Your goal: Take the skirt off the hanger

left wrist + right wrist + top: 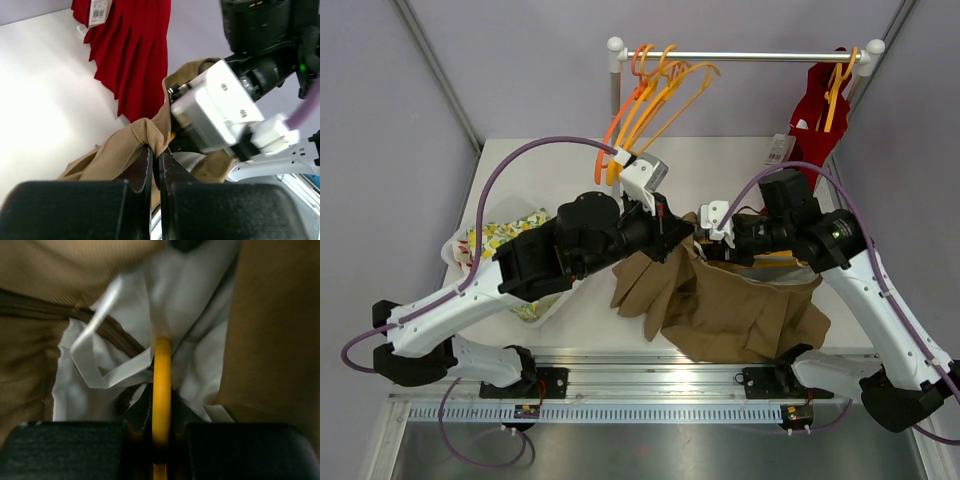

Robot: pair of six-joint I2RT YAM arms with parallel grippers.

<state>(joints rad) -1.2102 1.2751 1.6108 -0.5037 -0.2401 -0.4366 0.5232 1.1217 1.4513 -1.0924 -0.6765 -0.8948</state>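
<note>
We see the tan skirt (740,310) held up over the white table (720,165) between our two arms, its top edge lifted; our left gripper (156,152) is pinched tight on a fold of that ribbed edge; our right gripper (161,420) is clamped on the yellow hanger (161,370), which runs up into the skirt's white lining (200,315).

– How does the left arm (470,295) lie?
– From its base it stretches toward two o'clock. The left gripper (156,156) is pinched tight on a fold of the skirt (120,147).
– And the right arm (888,305)?
– It climbs toward eleven o'clock, bends, then points to nine o'clock. The right gripper (161,407) is clamped on the hanger (161,370), just beside the left one.
</note>
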